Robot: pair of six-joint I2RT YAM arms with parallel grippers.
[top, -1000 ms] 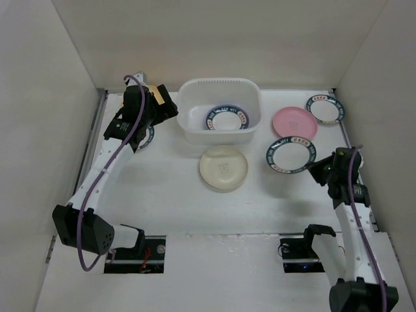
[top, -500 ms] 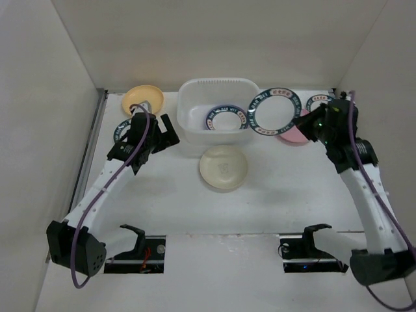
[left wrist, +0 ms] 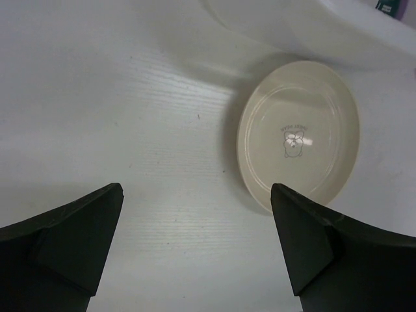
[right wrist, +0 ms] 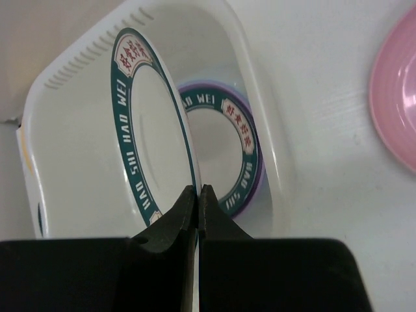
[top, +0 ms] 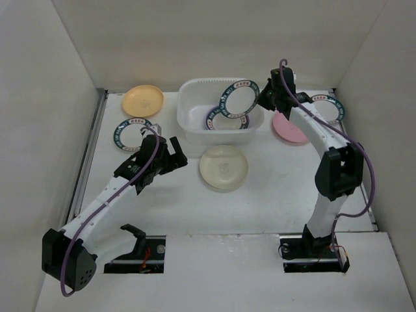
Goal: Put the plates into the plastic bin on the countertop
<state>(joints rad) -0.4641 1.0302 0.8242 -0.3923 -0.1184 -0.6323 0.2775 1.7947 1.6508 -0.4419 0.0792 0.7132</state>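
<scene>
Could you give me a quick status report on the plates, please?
Right pincer shut on teal-rimmed plate, tilted over plastic bin. Left pincer open, empty, by cream plate. Another plate lies in bin; nothing blocking.

You've got a flat white countertop [top: 169, 201]. On it: translucent white plastic bin [top: 221, 138] back centre, cream round plate [top: 223, 167] just in front. Left of bin: yellow-orange round plate [top: 143, 99], teal-rimmed white plate [top: 132, 132]. Right: pink round plate [top: 288, 129], second teal-rimmed white plate [top: 330, 108].
</scene>
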